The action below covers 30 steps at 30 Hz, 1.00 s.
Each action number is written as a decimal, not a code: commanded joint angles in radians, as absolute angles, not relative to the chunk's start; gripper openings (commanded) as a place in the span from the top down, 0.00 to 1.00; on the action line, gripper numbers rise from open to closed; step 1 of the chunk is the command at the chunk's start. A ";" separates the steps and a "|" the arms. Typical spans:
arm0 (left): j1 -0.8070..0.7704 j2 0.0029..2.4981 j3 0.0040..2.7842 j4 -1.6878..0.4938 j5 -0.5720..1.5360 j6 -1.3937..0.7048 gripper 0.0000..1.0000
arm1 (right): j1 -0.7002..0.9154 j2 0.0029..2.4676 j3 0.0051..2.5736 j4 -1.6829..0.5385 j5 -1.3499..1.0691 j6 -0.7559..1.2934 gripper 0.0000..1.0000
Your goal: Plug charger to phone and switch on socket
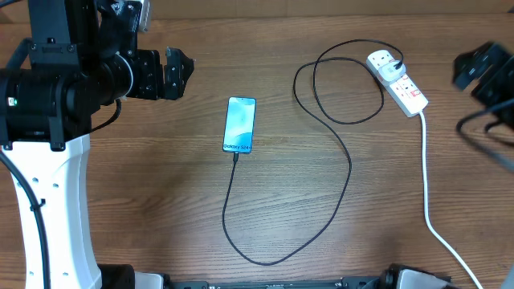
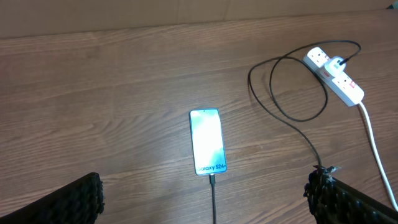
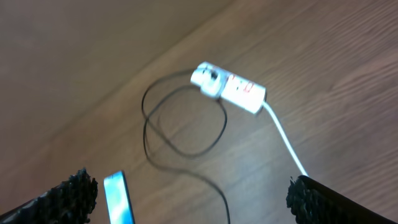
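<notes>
My left wrist view shows the charger (image 2: 212, 199) tip meeting the phone (image 2: 208, 142); the right wrist view crops that. Left claw (image 1: 183, 75) and right claw (image 3: 193, 182) both stand apart.

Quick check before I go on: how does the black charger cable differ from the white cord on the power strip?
The charger is thin and black; the white cord is thick. The charger makes a loop by the socket, then sweeps round in a wide curve to the phone; the white cord runs nearly straight and leaves the overhead view at the bottom. Both start at the socket.
</notes>
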State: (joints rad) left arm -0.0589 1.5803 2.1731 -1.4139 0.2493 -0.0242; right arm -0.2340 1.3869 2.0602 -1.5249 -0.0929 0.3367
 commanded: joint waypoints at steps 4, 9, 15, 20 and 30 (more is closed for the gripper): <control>-0.066 1.583 2.175 -1.411 0.244 -0.030 0.00 | -0.122 1.235 1.903 -1.561 -0.057 0.365 0.00; -0.066 1.583 2.175 -1.411 0.244 -0.030 0.01 | -0.100 1.184 1.787 -1.641 -0.057 0.367 0.00; -0.066 1.583 2.175 -1.411 0.244 -0.030 0.00 | -0.100 1.206 1.777 -1.682 -0.057 0.367 0.00; -0.066 1.583 2.175 -1.411 0.244 -0.030 0.00 | -0.100 1.230 1.777 -1.682 -0.057 0.367 0.00; -0.066 1.583 2.175 -1.411 0.244 -0.030 0.00 | -0.100 1.277 1.776 -1.694 -0.057 0.366 0.00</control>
